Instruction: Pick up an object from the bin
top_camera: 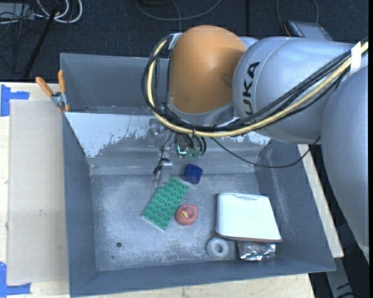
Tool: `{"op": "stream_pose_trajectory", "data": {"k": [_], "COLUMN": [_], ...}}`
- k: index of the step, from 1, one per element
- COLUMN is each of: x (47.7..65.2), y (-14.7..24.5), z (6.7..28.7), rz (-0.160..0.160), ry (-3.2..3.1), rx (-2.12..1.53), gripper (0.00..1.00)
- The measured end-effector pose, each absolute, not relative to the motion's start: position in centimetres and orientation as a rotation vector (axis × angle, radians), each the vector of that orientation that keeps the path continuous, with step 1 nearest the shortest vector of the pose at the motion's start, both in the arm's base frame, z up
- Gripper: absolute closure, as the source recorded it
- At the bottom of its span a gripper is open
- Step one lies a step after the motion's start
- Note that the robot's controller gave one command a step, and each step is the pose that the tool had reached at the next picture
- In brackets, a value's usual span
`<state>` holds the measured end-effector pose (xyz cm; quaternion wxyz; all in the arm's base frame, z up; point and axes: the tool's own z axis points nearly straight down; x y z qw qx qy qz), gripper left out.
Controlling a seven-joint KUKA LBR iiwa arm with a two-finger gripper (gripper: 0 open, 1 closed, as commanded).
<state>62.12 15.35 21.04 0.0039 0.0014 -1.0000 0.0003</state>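
My gripper (164, 164) hangs under the arm's orange cover near the bin's back wall, mostly hidden by it. Its lower tip is just above the top end of a green studded building plate (166, 203) that lies slantwise on the bin floor. A small blue block (193, 173) sits just to the right of the gripper, by the plate's upper corner. A red round piece (186, 214) rests against the plate's lower right edge. I see nothing held in the gripper.
A white flat box (245, 216) lies at the right of the bin floor. In front of it are a white ring (219, 248) and a crumpled silver foil piece (258, 251). The arm and its cables cover the bin's back right.
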Motion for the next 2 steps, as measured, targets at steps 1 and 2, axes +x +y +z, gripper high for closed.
{"op": "stream_pose_trajectory", "data": {"k": [1,2], "x": [59.76,59.91], "y": [8.52,8.55], "z": [6.77,7.12], "rz": [-0.001,-0.002], "ry": [-3.103,-3.107], "rx": [0.47,0.467], "gripper": [0.0,1.0]}}
